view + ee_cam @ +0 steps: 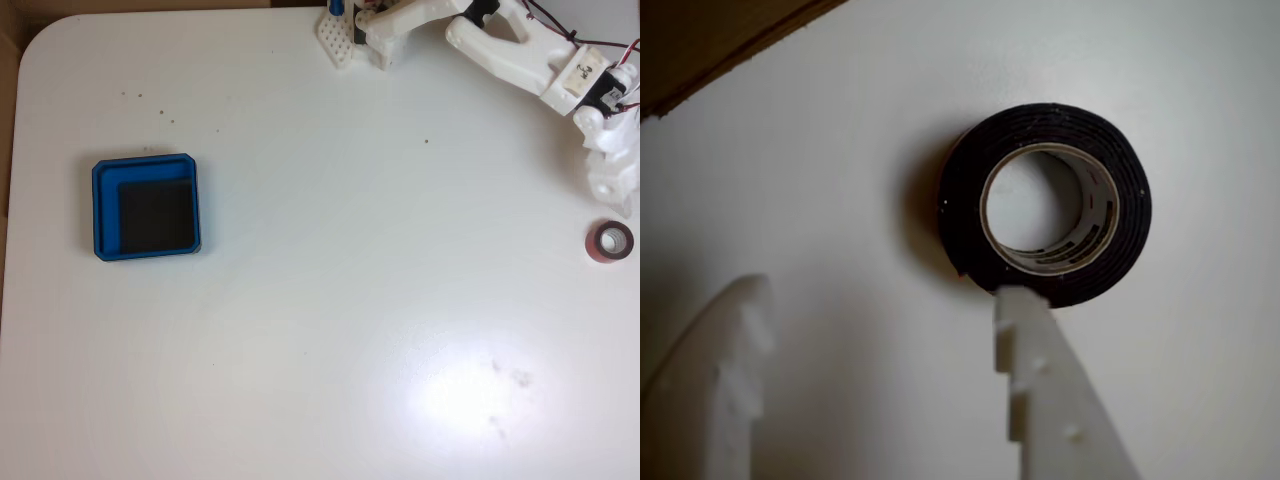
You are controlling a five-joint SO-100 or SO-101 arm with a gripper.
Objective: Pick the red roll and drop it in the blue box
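1. Fixed view: The white arm (520, 50) is reaching from the top edge along the right side of the white table (330, 300), its gripper (612, 185) hanging just above the red roll (609, 241), which is lying flat near the right edge. The blue box (146, 220) is sitting well apart on the left half of the table, its black floor bare. The roll is not yet lifted, so the approach for the pick looks to be the step in hand.

2. Wrist view: The gripper (880, 300) is standing spread wide, nothing between its two toothed white fingers (1050, 400). The roll (1045, 205) is looking dark in this light, its pale core and hollow centre facing the camera. One fingertip is sitting at the roll's near rim; the other is well off to the left of the picture, over bare table. Judged from this, the claw is lying off-centre: shifting toward the roll until both fingers are straddling it, or dropping one finger into the hollow to pinch the wall, then lowering before closing, should be giving a firm hold. Closing now would likely be nudging the roll away.
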